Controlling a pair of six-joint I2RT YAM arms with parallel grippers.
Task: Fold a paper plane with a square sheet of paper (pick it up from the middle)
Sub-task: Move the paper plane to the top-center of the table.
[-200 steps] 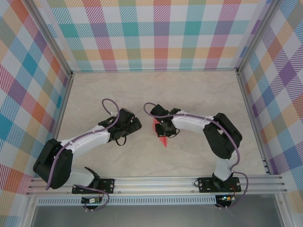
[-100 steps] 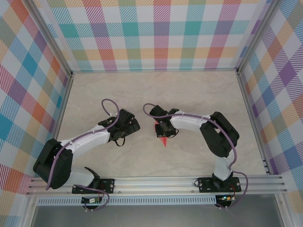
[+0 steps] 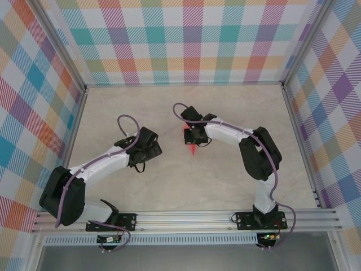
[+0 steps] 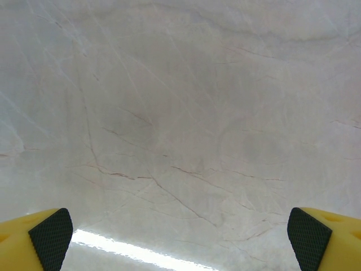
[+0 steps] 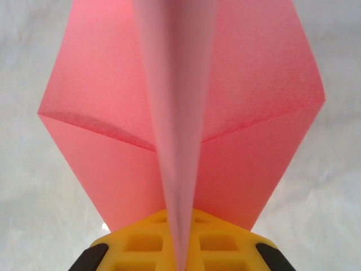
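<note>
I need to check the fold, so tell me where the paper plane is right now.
In the top view the paper plane is near the middle of the table, pinched by its centre ridge in the right jaws.

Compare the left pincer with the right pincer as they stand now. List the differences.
The left pincer stands wide open; the right pincer is shut. The left pincer holds nothing and hangs over the pale marble-look table; the right pincer clamps the centre ridge of the folded salmon-pink paper plane. Shared: yellow fingers with black pads.
</note>
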